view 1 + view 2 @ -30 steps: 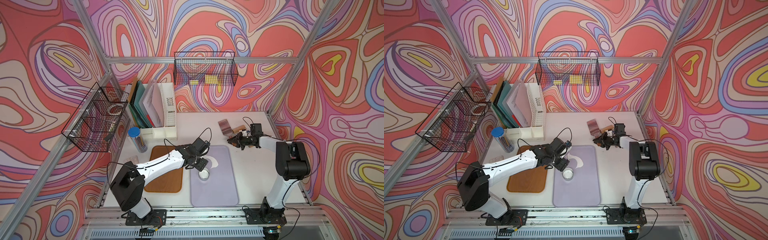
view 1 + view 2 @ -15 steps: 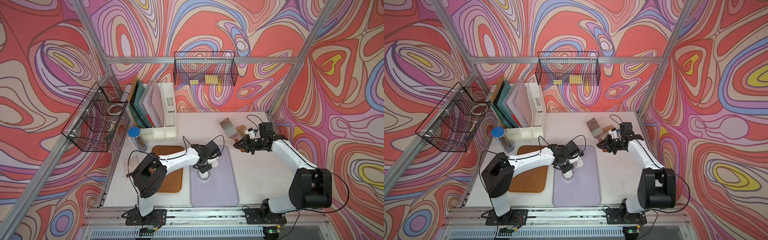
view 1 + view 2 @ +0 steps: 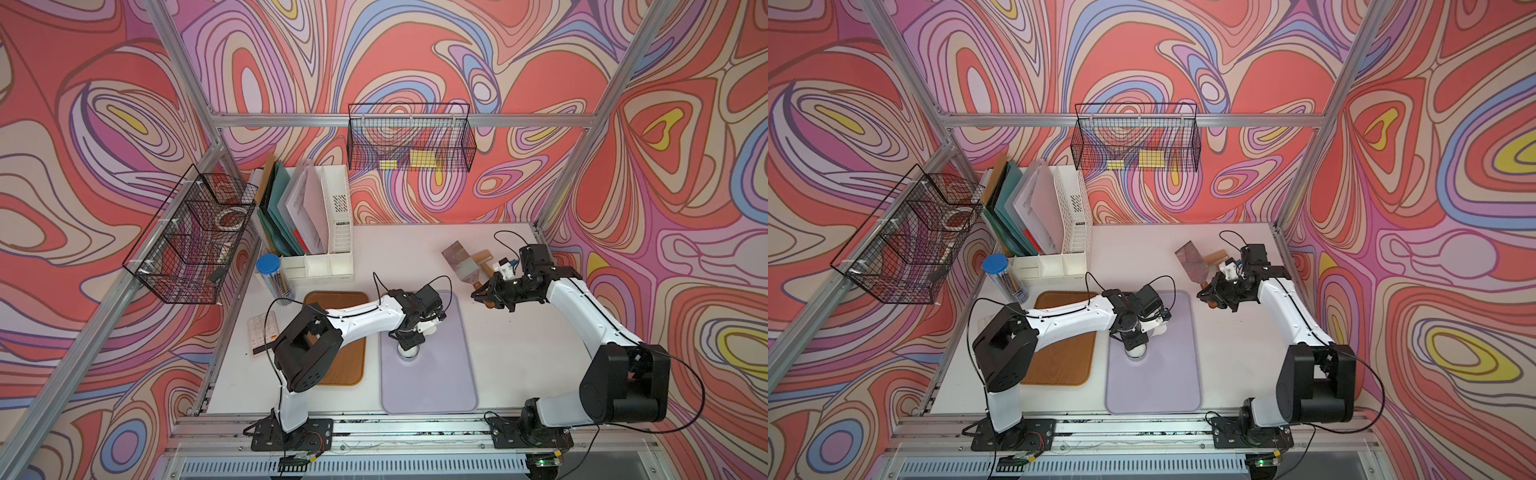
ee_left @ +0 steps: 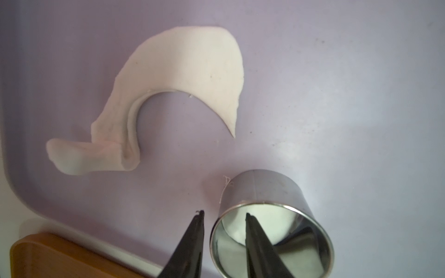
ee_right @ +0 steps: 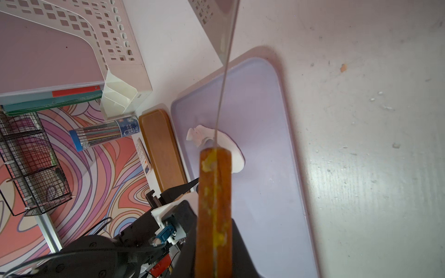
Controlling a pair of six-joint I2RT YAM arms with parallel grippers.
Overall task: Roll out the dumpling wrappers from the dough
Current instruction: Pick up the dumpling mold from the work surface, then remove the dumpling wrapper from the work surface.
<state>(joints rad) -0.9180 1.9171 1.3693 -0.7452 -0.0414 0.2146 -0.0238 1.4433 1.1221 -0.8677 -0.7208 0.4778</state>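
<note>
On the lilac tray (image 3: 432, 374) in the middle of the white bench (image 3: 519, 353), a small steel ring cutter (image 4: 265, 187) stands upright, and a round white dumpling wrapper (image 3: 407, 353) shows inside it. The left hand (image 4: 224, 213) points straight down over the ring. It is narrowed but not closed, with one finger outside the wall and one inside; whether they pinch the wall cannot be told. The dough (image 4: 183, 72), a thin ragged white scrap with a curved cut edge, lies flat on the same tray, near the ring but apart from it, toward the tray's far end. A brown wooden tray (image 3: 349, 365) sits just beside the lilac one, under the left arm. The right hand (image 3: 482, 296) hovers above the bench off the tray's far right corner, clamped on the wooden handle of a metal scraper (image 5: 214, 204), its blade reaching toward the back of the bench.
</note>
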